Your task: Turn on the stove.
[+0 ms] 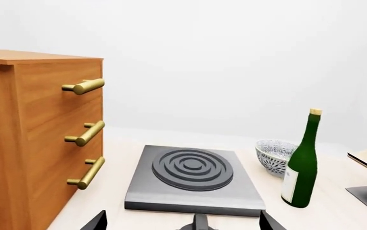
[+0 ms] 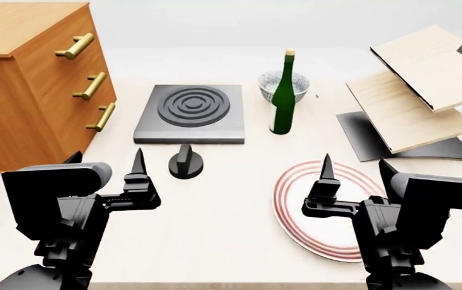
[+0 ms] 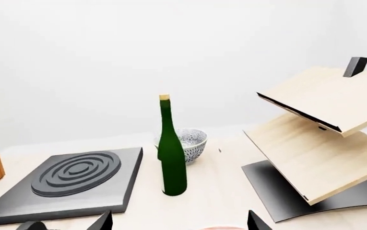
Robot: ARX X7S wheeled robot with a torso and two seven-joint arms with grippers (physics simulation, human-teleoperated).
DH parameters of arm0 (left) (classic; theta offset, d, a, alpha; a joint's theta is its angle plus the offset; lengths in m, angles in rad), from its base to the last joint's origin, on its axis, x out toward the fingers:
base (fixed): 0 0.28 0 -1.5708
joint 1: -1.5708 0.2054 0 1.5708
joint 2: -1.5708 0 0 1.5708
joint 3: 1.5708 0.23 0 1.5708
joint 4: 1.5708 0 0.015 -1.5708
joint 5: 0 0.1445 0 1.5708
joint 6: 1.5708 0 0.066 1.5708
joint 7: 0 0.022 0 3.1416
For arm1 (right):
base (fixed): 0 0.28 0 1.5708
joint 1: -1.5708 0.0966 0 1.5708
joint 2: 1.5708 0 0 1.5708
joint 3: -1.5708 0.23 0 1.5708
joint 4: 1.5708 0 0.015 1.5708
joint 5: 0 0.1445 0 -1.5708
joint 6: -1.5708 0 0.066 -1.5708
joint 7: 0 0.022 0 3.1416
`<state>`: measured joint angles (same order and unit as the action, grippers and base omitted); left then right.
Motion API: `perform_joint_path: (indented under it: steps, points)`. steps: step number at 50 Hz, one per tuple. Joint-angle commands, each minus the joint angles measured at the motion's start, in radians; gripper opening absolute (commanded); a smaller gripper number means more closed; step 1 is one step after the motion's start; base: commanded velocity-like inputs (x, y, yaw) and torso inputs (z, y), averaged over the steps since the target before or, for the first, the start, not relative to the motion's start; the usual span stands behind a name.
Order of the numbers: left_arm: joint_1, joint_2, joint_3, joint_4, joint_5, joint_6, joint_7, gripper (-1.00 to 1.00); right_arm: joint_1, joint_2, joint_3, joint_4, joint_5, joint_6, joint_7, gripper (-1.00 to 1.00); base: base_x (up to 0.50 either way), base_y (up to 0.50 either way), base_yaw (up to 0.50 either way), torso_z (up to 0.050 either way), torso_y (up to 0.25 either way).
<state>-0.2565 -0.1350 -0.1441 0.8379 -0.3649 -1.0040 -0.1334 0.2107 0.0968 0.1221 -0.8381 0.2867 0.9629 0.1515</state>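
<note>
The stove (image 2: 151,130) is a flat dark-grey slab with a round burner (image 2: 192,104) of concentric rings, lying mid-table. Its small black ridged knob (image 2: 185,164) stands on the table just in front of the slab. My left gripper (image 2: 105,158) is open and empty, near the knob and to its left. In the left wrist view the gripper (image 1: 182,222) faces the stove (image 1: 170,199), with the knob's ridge (image 1: 200,221) between the spread fingers. My right gripper (image 2: 356,166) is open and empty above the plate; in its own view the gripper (image 3: 179,221) sits right of the stove (image 3: 116,191).
A wooden drawer cabinet (image 2: 21,90) with brass handles stands left of the stove. A green bottle (image 2: 281,99) and a patterned bowl (image 2: 299,84) stand to the stove's right. A tilted wooden shelf rack (image 2: 416,90) is at far right. A red-ringed white plate (image 2: 295,199) lies under my right gripper.
</note>
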Motion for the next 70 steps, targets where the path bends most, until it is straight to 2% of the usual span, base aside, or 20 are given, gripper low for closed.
perform_joint_path:
  steps: [1, 16, 22, 28, 32, 36, 37, 40, 43, 48, 52, 70]
  points:
    - [0.002, -0.007, 0.0, -0.005, -0.011, 0.006, -0.008, 1.0, -0.004, 0.006, 0.002, -0.008, 0.027, -0.002, 0.006, 1.0, 0.5, 0.0, 0.0, 0.0, 0.0]
    - [0.012, -0.014, 0.004, -0.028, -0.016, 0.041, -0.014, 1.0, -0.013, 0.033, -0.045, 0.013, 0.003, -0.02, 0.041, 1.0, 0.43, 0.0, 0.0, 0.0, 0.001]
    - [0.03, -0.033, 0.054, -0.126, 0.043, 0.151, -0.003, 1.0, -0.042, 0.044, -0.053, 0.04, -0.024, -0.103, 0.047, 1.0, 0.0, 0.0, 0.0, 0.0, 0.0]
    - [0.033, -0.066, 0.103, -0.272, 0.133, 0.35, 0.019, 1.0, -0.055, 0.045, -0.029, 0.029, 0.0, -0.097, 0.045, 1.0, 0.0, 0.0, 0.0, 0.0, 0.0]
    - [0.003, -0.066, 0.089, -0.416, 0.18, 0.454, -0.003, 1.0, -0.056, 0.055, -0.027, -0.003, 0.008, -0.079, 0.049, 1.0, 0.0, 0.0, 0.0, 0.0, 0.0]
    - [-0.007, -0.072, 0.111, -0.642, 0.263, 0.655, -0.023, 1.0, -0.056, 0.059, -0.028, -0.013, 0.015, -0.072, 0.051, 1.0, 0.0, 0.0, 0.0, 0.0, 0.0]
    - [-0.012, -0.081, 0.142, -0.768, 0.317, 0.788, -0.031, 1.0, -0.056, 0.059, -0.031, -0.007, 0.015, -0.073, 0.052, 1.0, 0.0, 0.0, 0.0, 0.0, 0.0]
    - [-0.038, -0.078, 0.157, -0.942, 0.345, 0.908, -0.042, 1.0, -0.054, 0.061, -0.034, -0.013, 0.018, -0.07, 0.055, 1.0, 0.0, 0.0, 0.0, 0.0, 0.0]
    - [-0.089, -0.091, 0.187, -1.186, 0.387, 1.107, -0.043, 1.0, -0.052, 0.064, -0.038, -0.024, 0.023, -0.064, 0.056, 1.0, 0.0, 0.0, 0.0, 0.0, 0.0]
    - [-0.16, -0.093, 0.187, -1.426, 0.384, 1.22, -0.048, 1.0, -0.059, 0.065, -0.049, -0.022, 0.03, -0.066, 0.055, 1.0, 0.0, 0.0, 0.0, 0.0, 0.0]
    - [-0.179, -0.082, 0.2, -1.543, 0.396, 1.302, -0.061, 1.0, -0.056, 0.065, -0.051, -0.017, 0.035, -0.066, 0.057, 1.0, 0.0, 0.0, 0.0, 0.0, 0.0]
    - [-0.25, -0.014, 0.244, -1.808, 0.41, 1.459, -0.082, 1.0, -0.076, 0.074, -0.057, -0.004, 0.045, -0.091, 0.066, 1.0, 0.0, 0.0, 0.0, 0.0, 0.0]
